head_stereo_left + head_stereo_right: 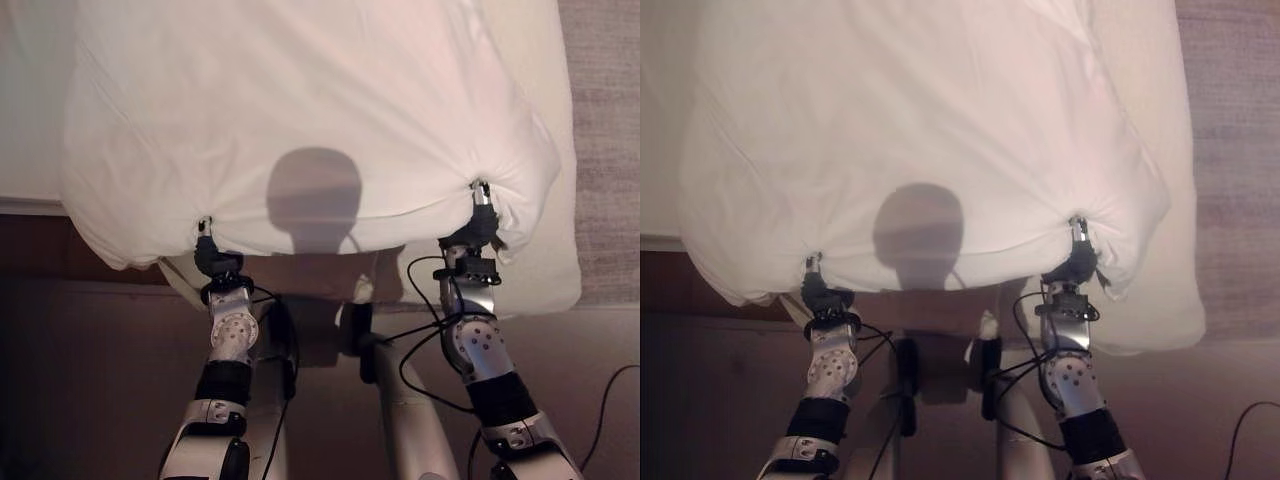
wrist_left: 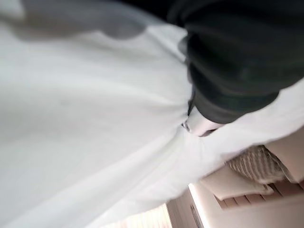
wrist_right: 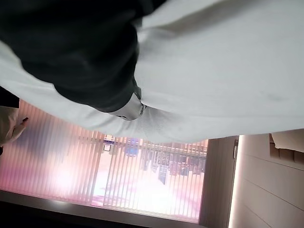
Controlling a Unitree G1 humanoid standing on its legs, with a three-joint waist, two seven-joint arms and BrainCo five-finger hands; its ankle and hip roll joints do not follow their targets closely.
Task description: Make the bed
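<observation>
A white duvet (image 1: 300, 100) hangs spread out in front of me, held up by its near edge and covering most of the bed. My left hand (image 1: 208, 252) is shut on the left part of that edge, where the cloth puckers into a small bunch. My right hand (image 1: 478, 225) grips the right part a little higher, with the cloth gathered the same way. In the left wrist view a silver finger (image 2: 199, 124) presses into the gathered cloth. The right wrist view shows another finger (image 3: 128, 110) pinching the fabric from the upper left.
White bedding (image 1: 30, 100) shows at the far left, above a dark brown bed side (image 1: 60, 260). More white cloth (image 1: 545, 275) hangs lower at the right, next to grey carpet (image 1: 605, 150). A window with vertical blinds (image 3: 142, 175) lies beyond the duvet.
</observation>
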